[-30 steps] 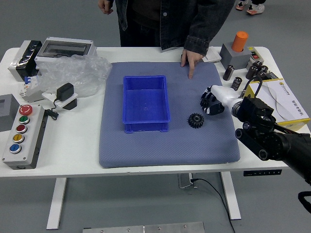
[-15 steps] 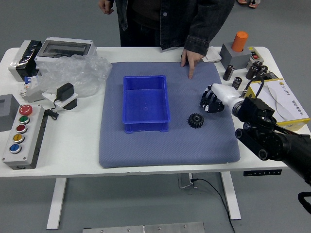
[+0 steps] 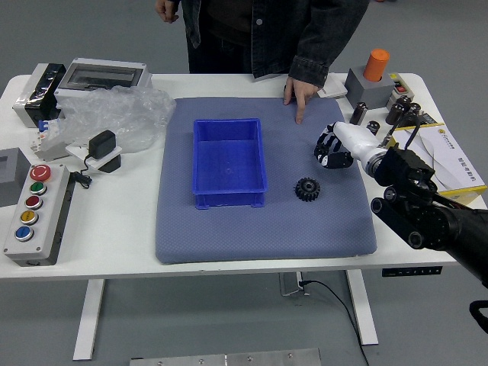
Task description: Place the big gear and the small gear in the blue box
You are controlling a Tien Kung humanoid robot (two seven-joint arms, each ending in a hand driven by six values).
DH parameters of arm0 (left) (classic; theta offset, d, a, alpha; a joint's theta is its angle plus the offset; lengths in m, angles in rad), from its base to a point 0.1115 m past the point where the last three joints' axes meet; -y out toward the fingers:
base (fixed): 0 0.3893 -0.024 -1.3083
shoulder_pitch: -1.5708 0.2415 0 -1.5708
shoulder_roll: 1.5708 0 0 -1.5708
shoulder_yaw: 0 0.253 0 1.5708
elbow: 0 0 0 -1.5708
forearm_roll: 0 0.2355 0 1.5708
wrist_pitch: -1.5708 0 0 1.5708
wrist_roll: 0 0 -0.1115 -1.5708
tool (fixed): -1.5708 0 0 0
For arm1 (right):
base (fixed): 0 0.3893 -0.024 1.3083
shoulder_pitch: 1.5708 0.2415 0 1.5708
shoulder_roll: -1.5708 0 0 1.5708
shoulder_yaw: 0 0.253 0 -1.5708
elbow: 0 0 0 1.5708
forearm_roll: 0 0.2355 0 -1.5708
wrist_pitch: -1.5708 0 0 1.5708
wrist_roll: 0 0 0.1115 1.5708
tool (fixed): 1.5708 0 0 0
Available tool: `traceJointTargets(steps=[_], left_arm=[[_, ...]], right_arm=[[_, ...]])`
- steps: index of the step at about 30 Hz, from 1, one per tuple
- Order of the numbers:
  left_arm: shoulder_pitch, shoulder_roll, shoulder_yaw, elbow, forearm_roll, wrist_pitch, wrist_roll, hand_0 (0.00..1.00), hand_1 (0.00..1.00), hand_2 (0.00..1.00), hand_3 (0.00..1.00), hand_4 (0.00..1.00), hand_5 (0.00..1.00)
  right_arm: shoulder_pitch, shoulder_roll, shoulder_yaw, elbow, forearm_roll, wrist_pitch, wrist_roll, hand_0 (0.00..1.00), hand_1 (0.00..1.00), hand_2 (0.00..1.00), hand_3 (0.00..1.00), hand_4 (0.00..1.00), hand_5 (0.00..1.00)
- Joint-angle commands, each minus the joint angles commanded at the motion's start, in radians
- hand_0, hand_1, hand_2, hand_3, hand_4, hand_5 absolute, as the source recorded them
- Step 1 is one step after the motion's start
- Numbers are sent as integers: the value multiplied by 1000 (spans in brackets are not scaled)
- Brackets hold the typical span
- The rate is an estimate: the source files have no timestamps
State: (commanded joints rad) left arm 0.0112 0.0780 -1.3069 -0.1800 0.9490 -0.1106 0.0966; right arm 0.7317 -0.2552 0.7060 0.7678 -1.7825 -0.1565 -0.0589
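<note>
Toward the desk's (image 3: 114, 255) right edge, robot hand (image 3: 333, 151): the right one, low over the right side of the mat (image 3: 213, 240); from this angle I cannot tell whether it is open or closed on anything.
Big gear: cannot be made out; it probably sits under or within the robot hand, and picking it up looks like the step in hand. Settle the grip firmly around the rim, then lift straight up before going sideways, so it neither drags nor tips.
Small gear (image 3: 307, 189): on the mat, near the robot hand, toward the desk's near edge. A low sweep left could knock it, so gain height first. It should come second, with a finer, centred pinch.
Blue box (image 3: 229, 198): left of the small gear, open side up, well inside the desk's edges. Carry the big gear over the right wall with room to spare, stop over the middle, lower, then let go gently; leave space for the second one.
Person's left hand (image 3: 300, 95): resting by the mat's far edge, beyond the robot hand. Keep the carry on the near side of it.
Person's right hand (image 3: 165, 9): hanging past the desk's far edge, out of the way.
</note>
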Motion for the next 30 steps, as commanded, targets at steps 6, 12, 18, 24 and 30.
traceJointTargets(steps=[6, 12, 18, 24, 30], left_arm=[[0, 1, 0, 0, -1, 0, 0, 849, 798, 799, 843, 583, 63], [0, 1, -2, 0, -1, 0, -1, 849, 798, 799, 843, 583, 63], [0, 0, -4, 0, 1, 0, -1, 849, 799, 799, 843, 583, 63], [2, -1, -4, 0, 2, 0, -1, 849, 798, 799, 843, 583, 63], [4, -1, -4, 0, 3, 0, -1, 849, 798, 799, 843, 583, 63]], right_arm=[[-7, -13, 54, 84, -28, -9, -16, 602, 492, 477, 500, 528, 2], [-18, -23, 96, 193, -58, -16, -37, 601, 491, 475, 499, 538, 2], [-28, -23, 100, 316, -77, -23, -55, 602, 491, 474, 500, 554, 2], [-36, -7, 83, 415, -81, -27, -64, 605, 491, 474, 497, 561, 2], [-43, 36, 51, 461, -74, -32, -67, 612, 495, 476, 500, 576, 2]])
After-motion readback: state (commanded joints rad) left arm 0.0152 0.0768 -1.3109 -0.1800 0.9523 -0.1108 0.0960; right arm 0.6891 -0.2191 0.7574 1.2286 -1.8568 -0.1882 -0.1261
